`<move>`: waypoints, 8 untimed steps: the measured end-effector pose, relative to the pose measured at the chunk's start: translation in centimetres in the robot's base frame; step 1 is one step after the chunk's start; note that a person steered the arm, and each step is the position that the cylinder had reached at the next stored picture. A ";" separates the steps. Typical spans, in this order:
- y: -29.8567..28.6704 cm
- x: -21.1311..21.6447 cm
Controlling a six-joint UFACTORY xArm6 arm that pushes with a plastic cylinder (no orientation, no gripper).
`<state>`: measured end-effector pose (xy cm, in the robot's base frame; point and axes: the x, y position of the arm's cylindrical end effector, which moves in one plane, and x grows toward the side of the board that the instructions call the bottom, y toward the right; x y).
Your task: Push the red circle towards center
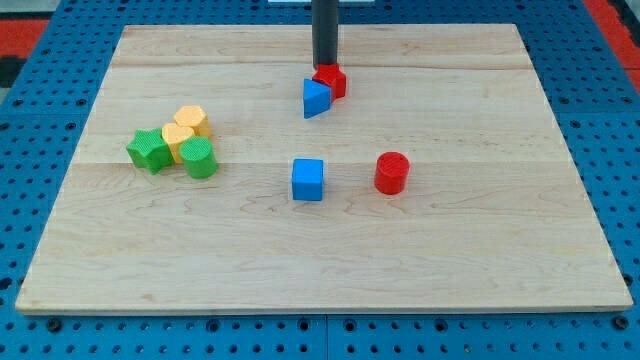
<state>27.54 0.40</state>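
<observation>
The red circle [391, 173], a short red cylinder, stands on the wooden board right of the middle. My tip [324, 67] is at the view's top centre, touching the back of a red block [333, 79] of unclear shape, far up and left of the red circle. A blue triangle [316, 98] sits against that red block's lower left side. A blue cube [308, 180] lies just left of the red circle, near the board's centre.
A cluster at the view's left holds a green star [149, 150], a green cylinder [199, 159] and two yellow blocks [190, 121] [177, 139]. The wooden board [480, 260] lies on a blue perforated table.
</observation>
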 end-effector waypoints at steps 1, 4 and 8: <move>7.0 -0.1; 18.1 20.1; 10.1 19.6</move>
<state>47.18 10.46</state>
